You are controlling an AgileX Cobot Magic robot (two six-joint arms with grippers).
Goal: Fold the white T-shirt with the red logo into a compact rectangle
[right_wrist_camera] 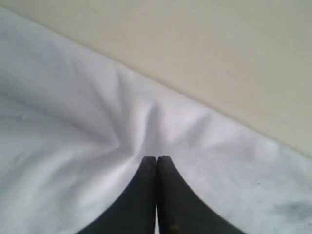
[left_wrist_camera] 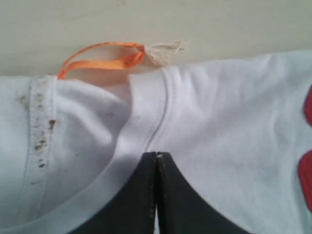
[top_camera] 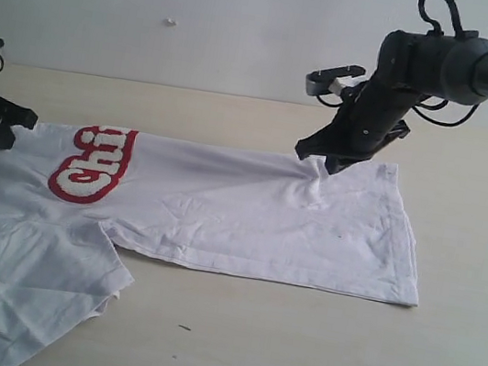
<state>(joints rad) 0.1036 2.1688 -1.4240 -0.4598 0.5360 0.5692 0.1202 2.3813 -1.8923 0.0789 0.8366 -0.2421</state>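
Left end effector (left_wrist_camera: 156, 156) clenched, tips on ribbed collar (left_wrist_camera: 148, 114); can't tell if cloth is pinched. Orange neck tag (left_wrist_camera: 105, 59) loops onto worktop (top_camera: 292, 349) just past collar. White T-shirt (top_camera: 248, 216) lies spread across worktop, loose sleeve bunched at near left. Red logo (top_camera: 93, 168) on left part, partly showing. Right end effector (top_camera: 332, 165) clenched, grasping shirt's far edge, cloth puckered around tips.
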